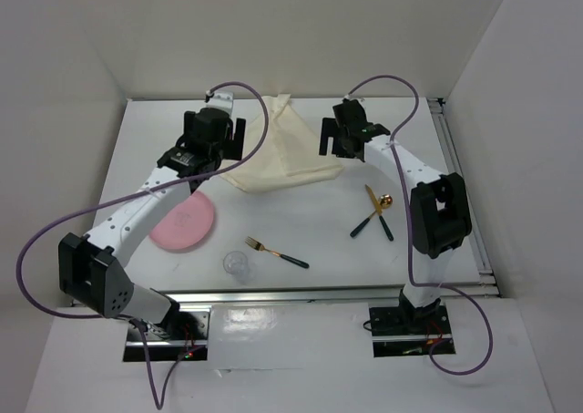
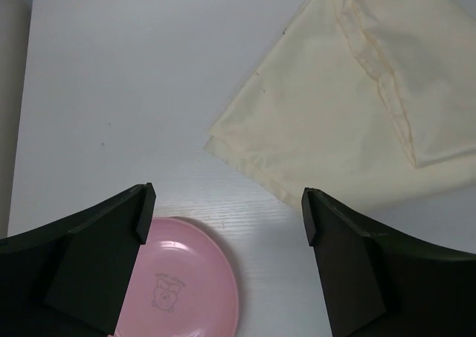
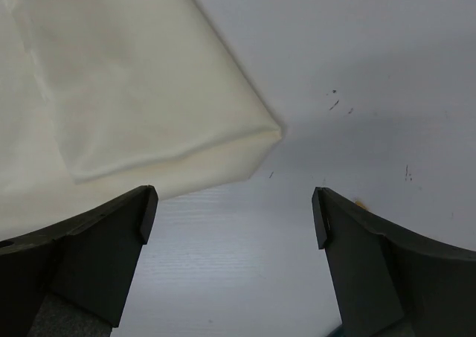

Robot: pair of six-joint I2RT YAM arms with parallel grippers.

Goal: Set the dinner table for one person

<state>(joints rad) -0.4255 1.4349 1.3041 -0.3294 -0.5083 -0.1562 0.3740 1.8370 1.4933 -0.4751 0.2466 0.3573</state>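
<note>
The white dinner table (image 1: pixel 310 217) carries a folded cream placemat (image 1: pixel 278 149) at the back middle. A pink plate (image 1: pixel 183 221) lies at the left. Near the front are a clear glass (image 1: pixel 237 265) and a gold fork (image 1: pixel 273 252) with a dark handle. A knife and a gold spoon (image 1: pixel 376 211) lie crossed at the right. My left gripper (image 1: pixel 232 139) hovers open at the placemat's left edge, with the plate (image 2: pixel 186 285) and the cloth (image 2: pixel 342 106) below it. My right gripper (image 1: pixel 335 141) hangs open over the cloth's right corner (image 3: pixel 126 76). Neither holds anything.
Metal rails run along the table's right edge (image 1: pixel 465 194) and front edge (image 1: pixel 301 294). White walls close in the back and both sides. Purple cables loop from both arms above the table. Bare tabletop (image 3: pixel 372 69) shows to the right of the cloth.
</note>
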